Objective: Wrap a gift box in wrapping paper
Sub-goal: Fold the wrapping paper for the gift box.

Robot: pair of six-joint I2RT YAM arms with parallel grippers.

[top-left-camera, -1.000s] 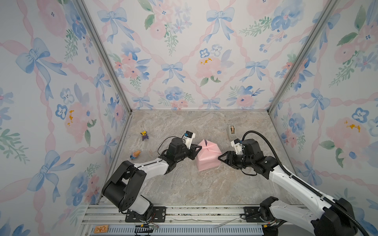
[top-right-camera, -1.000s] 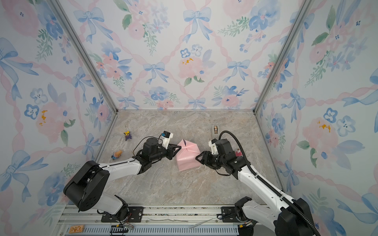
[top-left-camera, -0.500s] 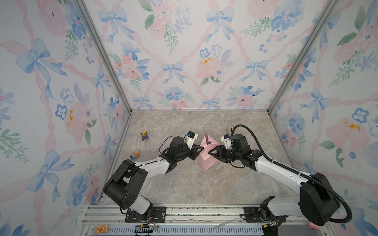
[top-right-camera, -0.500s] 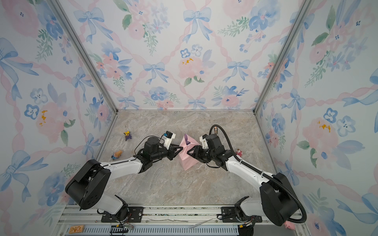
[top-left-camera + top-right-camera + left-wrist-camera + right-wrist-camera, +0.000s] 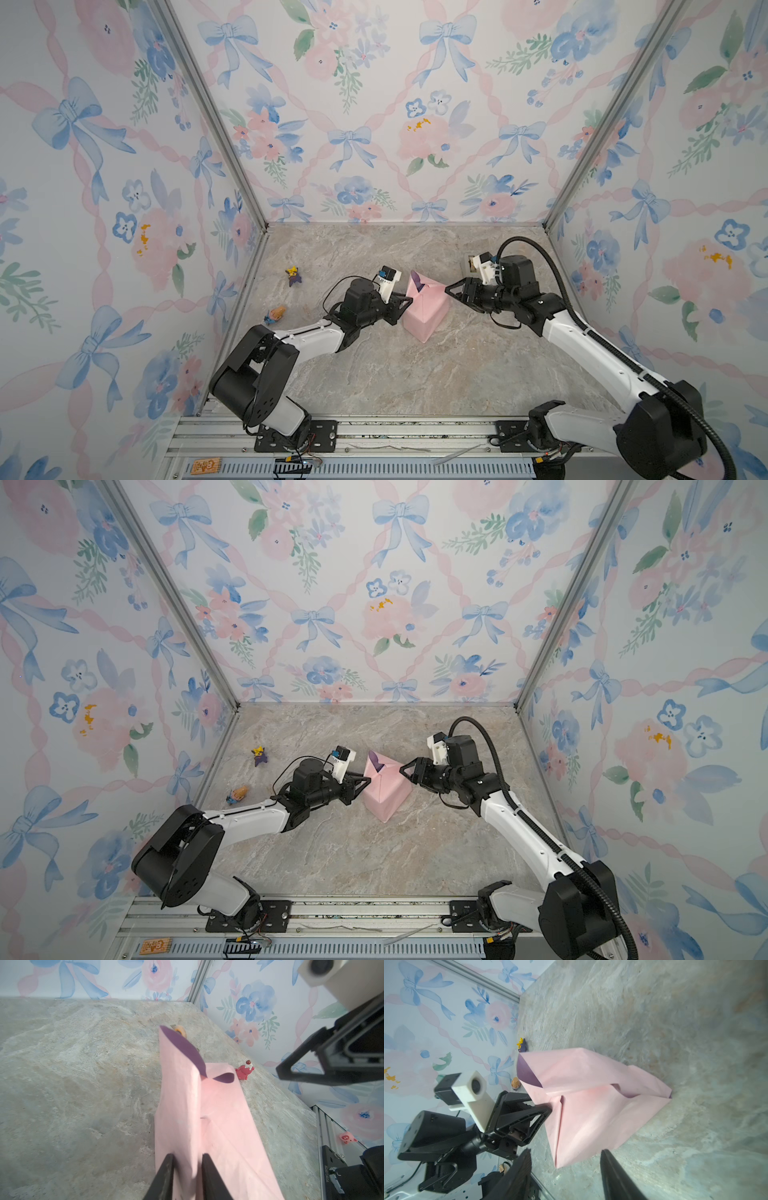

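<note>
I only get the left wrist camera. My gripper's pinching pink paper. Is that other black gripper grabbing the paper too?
Observer: No. The right gripper is open. The right wrist view shows its fingers spread near the wrapping paper, with nothing clamped between them.
Child: Any toys my camera misses?
Observer: Yes. In both top views a purple-and-yellow figure and an orange toy lie on the table near the left wall.
</note>
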